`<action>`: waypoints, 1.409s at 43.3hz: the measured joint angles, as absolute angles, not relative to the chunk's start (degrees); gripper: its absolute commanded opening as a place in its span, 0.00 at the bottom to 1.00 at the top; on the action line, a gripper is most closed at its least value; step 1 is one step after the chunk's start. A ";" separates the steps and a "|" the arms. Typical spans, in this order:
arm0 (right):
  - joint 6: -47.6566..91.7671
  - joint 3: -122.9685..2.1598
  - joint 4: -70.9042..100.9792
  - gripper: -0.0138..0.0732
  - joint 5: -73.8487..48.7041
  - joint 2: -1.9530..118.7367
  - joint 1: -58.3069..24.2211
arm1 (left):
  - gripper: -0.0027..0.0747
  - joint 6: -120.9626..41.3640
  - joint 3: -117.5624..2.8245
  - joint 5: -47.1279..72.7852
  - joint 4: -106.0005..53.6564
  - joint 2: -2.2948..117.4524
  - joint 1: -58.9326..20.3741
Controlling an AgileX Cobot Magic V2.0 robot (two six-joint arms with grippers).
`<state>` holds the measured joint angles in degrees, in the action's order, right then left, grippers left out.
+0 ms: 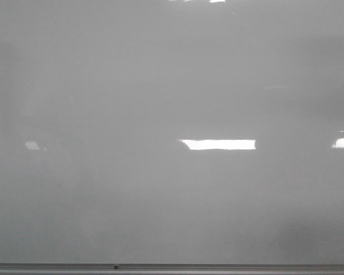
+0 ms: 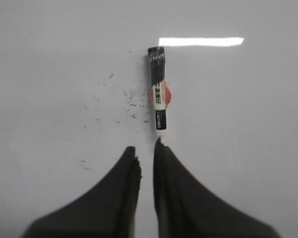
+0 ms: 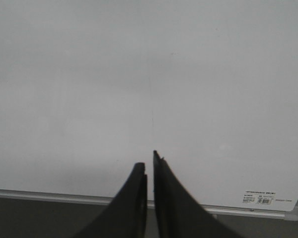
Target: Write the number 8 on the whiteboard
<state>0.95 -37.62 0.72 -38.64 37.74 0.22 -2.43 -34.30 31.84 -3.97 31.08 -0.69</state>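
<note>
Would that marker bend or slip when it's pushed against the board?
The marker looks like rigid plastic, so bending seems unlikely. The left gripper seems to pinch only its end, so it may pivot.

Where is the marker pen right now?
In the left wrist view, the marker pen is on the whiteboard ahead of the left gripper, beside some faint black smudges. The front view shows no pen.
</note>
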 measured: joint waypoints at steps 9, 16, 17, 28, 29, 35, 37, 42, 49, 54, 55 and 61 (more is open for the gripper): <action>1.44 -37.62 0.72 0.85 -38.76 37.86 0.22 | 0.74 -2.54 -34.30 33.01 -3.62 36.07 -0.69; 1.44 -37.62 0.72 0.84 -38.89 37.86 0.22 | 0.73 -2.54 -35.17 33.29 -4.56 42.94 -0.69; 1.44 -37.62 0.72 0.84 -38.89 37.86 0.22 | 0.73 -2.54 -35.56 33.38 -4.95 43.95 -0.69; 1.44 -37.62 0.72 0.84 -38.91 37.86 0.22 | 0.73 -3.99 -40.21 32.15 -7.71 55.11 -2.18; 1.44 -37.62 0.72 0.84 -38.91 37.86 0.22 | 0.73 -4.02 -40.58 31.39 -7.72 56.05 -2.48; 1.44 -37.62 0.72 0.84 -39.01 37.86 0.22 | 0.73 -4.12 -42.26 27.70 -7.94 61.96 -3.55; 1.44 -37.62 0.72 0.84 -39.01 37.86 0.22 | 0.73 -4.12 -42.93 26.35 -7.94 63.84 -3.92; 1.44 -37.62 0.72 0.84 -39.01 37.86 0.22 | 0.73 -4.15 -44.12 23.42 -7.94 68.75 -4.34; 1.44 -37.62 0.72 0.84 -39.01 37.86 0.22 | 0.73 -4.15 -45.75 19.98 -7.94 74.76 -4.34; 1.44 -37.62 0.72 0.84 -39.13 37.86 0.22 | 0.73 -4.15 -46.32 16.98 -7.96 78.17 -4.34; 1.44 -37.62 0.72 0.84 -39.13 37.86 0.22 | 0.72 -4.15 -46.32 16.34 -7.96 78.71 -4.34; 1.44 -37.62 0.72 0.84 -39.13 37.86 0.22 | 0.65 -4.15 -46.32 13.10 -7.96 81.69 -4.34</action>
